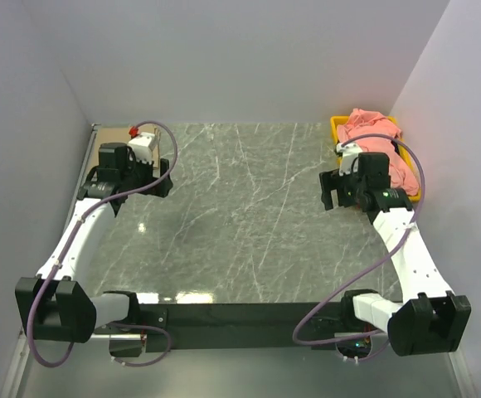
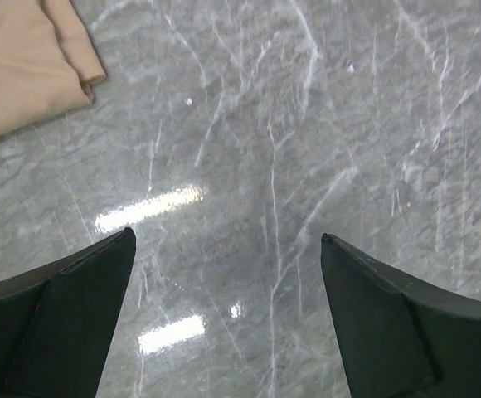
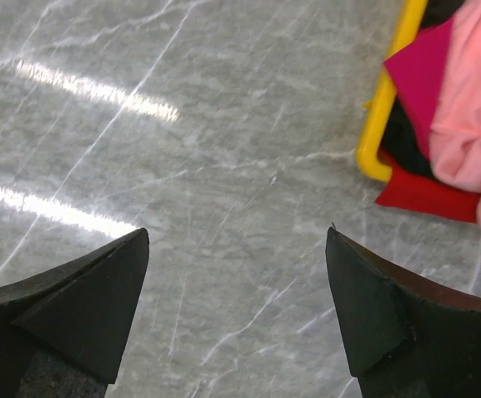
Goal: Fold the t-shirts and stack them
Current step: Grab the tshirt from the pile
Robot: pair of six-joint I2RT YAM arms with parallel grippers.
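Top external, pink tee: salmon-pink t-shirt [image 1: 375, 139] lies in a crumpled heap in the yellow bin [image 1: 337, 126] at the table's far right corner, unfolded and bulging over the bin's rim.
Right wrist, red tee: crimson-red t-shirt [image 3: 419, 75] is in the same bin, right beside the pink cloth; a red fold hangs over the yellow rim and touches the tabletop.
Left wrist, tan tee: tan-beige t-shirt [image 2: 21, 70] is folded flat on the tabletop in the upper left of the view, with layered edges showing at its corner. It is apart from the fingers.
Left gripper [image 2: 228, 240]: fingers spread wide with nothing between them, over bare tabletop at the far left side, near the tan tee.
Right gripper [image 3: 239, 236]: fingers spread wide with nothing held, over bare tabletop just beside the bin, not touching cloth.
Table [image 1: 240, 215]: grey marble-pattern top with white veins and glare streaks from lights.
Walls: plain white on three sides.
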